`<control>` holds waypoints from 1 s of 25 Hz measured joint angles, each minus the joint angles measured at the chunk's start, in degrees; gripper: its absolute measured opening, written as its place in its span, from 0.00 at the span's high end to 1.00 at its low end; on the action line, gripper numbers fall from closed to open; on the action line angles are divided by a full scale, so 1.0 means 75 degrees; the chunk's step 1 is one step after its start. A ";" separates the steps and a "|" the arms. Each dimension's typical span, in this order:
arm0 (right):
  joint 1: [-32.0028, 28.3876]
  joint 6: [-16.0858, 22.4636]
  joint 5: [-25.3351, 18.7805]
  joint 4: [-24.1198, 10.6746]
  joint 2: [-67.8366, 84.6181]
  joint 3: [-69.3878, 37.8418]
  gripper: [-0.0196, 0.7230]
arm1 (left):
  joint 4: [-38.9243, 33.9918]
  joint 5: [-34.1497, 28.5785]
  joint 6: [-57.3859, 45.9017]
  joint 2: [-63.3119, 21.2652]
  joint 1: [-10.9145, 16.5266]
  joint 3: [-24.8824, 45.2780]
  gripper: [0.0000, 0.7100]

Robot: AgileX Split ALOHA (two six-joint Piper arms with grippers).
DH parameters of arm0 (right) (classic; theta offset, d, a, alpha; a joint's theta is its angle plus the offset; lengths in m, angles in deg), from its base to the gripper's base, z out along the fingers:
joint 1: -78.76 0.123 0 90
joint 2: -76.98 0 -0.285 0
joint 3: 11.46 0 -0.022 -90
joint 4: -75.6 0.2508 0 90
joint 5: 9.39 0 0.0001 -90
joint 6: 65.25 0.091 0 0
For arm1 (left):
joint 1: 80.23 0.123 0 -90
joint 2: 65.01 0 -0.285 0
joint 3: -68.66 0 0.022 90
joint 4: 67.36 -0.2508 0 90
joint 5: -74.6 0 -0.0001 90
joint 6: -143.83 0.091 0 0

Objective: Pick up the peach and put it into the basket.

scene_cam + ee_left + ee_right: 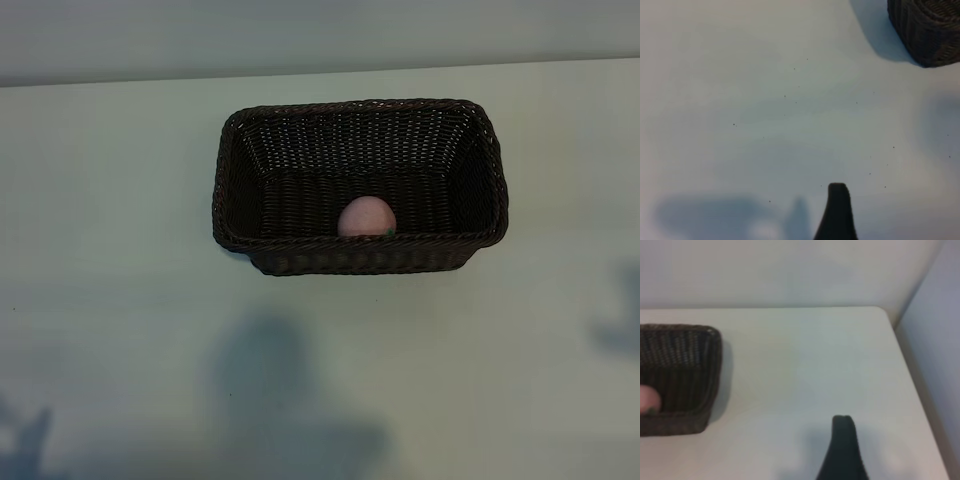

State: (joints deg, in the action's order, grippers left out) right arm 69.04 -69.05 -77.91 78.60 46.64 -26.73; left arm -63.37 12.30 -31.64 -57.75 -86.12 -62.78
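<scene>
The dark-brown woven basket [232, 180] stands on the pale table, a little behind its middle. Inside it the pale-pink peach [366, 217] rests on the floor against the near long wall, its green leaf mark low at the right. Neither arm shows in the exterior view. In the left wrist view one dark fingertip [838, 192] of the left gripper hangs over bare table, with a corner of the basket [925, 30] well away. The right wrist view shows a single fingertip [842, 425] too, apart from the basket [685, 340], where a sliver of the peach [649, 401] peeks. Both grippers are open and hold nothing.
The table [120, 330] carries only arm shadows [270, 380] near its front. In the right wrist view the table edge [912, 385] runs beside a pale wall [790, 270].
</scene>
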 joint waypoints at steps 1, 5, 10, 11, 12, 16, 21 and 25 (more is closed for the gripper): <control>0.0132 0.0023 0.0009 0.0000 0.0168 -0.0118 0.24 | 0.0000 0.0000 0.0000 0.0000 0.0000 0.0000 0.16; 0.0568 0.0383 0.0017 -0.0257 0.0944 -0.0620 0.24 | 0.0000 0.0000 0.0000 0.0000 0.0000 0.0000 0.16; 0.0696 0.0507 0.0026 -0.0480 0.1877 -0.1183 0.24 | 0.0000 0.0000 0.0000 0.0000 0.0000 0.0000 0.16; 0.0696 0.0507 0.0026 -0.0493 0.2062 -0.1298 0.24 | 0.0000 0.0000 0.0000 0.0000 0.0000 0.0000 0.16; 0.0696 0.0507 0.0026 -0.0509 0.2220 -0.1402 0.24 | 0.0000 0.0000 0.0000 0.0000 0.0000 0.0000 0.16; 0.0696 0.0507 0.0043 -0.0521 0.2969 -0.1930 0.24 | 0.0000 0.0000 0.0000 0.0000 0.0000 0.0000 0.16; 0.0696 0.0562 0.0079 -0.0491 0.3093 -0.2457 0.24 | 0.0000 0.0000 0.0000 0.0000 0.0000 0.0000 0.16; 0.0696 0.0570 0.0058 -0.0401 0.3094 -0.2969 0.25 | 0.0000 0.0000 0.0000 0.0000 0.0000 0.0000 0.16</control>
State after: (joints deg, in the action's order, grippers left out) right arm 74.26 -64.78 -77.48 75.60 69.85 -49.00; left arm -63.37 12.30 -31.64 -57.75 -86.12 -62.78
